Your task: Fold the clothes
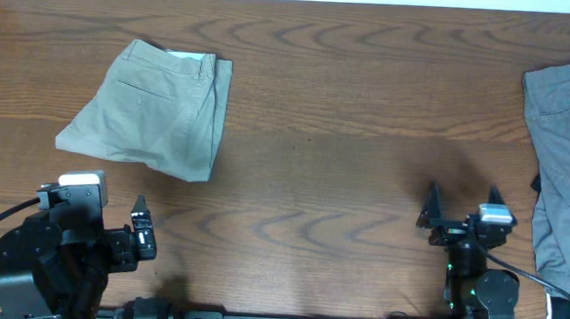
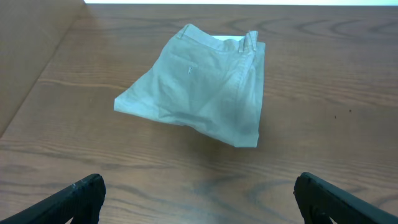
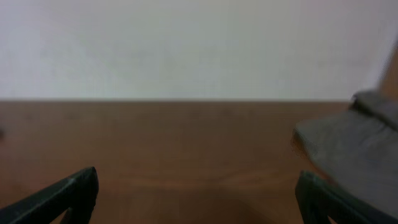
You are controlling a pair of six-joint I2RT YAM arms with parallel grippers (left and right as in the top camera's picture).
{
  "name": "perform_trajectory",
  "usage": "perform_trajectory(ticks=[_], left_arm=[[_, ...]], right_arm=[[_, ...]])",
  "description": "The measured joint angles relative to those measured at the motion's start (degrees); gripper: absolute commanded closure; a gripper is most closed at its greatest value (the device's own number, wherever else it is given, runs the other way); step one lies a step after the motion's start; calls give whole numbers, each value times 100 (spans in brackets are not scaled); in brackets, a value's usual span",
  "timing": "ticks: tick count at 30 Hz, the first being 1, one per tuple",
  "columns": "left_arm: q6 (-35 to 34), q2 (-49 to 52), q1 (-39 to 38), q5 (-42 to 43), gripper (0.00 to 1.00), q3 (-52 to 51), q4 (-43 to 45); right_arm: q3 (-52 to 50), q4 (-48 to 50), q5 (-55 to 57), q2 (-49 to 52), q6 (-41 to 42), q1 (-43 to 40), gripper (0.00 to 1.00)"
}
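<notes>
The pale khaki-green shorts (image 1: 151, 109) lie folded into a compact wedge at the far left of the table, waistband toward the back and back pocket facing up. They also show in the left wrist view (image 2: 199, 93). My left gripper (image 1: 102, 207) is open and empty near the front left edge, well short of the shorts; its two fingers frame bare wood in the left wrist view (image 2: 199, 199). My right gripper (image 1: 462, 203) is open and empty at the front right, and it points at bare table in the right wrist view (image 3: 199, 199).
A pile of darker grey garments (image 1: 564, 145) lies along the table's right edge, just right of my right gripper, and also shows in the right wrist view (image 3: 354, 143). The wooden table (image 1: 345, 133) ends at a white wall at the back.
</notes>
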Motion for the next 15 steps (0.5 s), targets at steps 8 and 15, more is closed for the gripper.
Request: perform_trajectory(ticks=[8, 15], left_arm=[[0, 0, 0, 0, 2, 0, 0], [0, 0, 0, 0, 2, 0, 0]], right_arm=[[0, -286, -26, 2, 11, 131, 1], [0, -284, -28, 2, 11, 131, 1]])
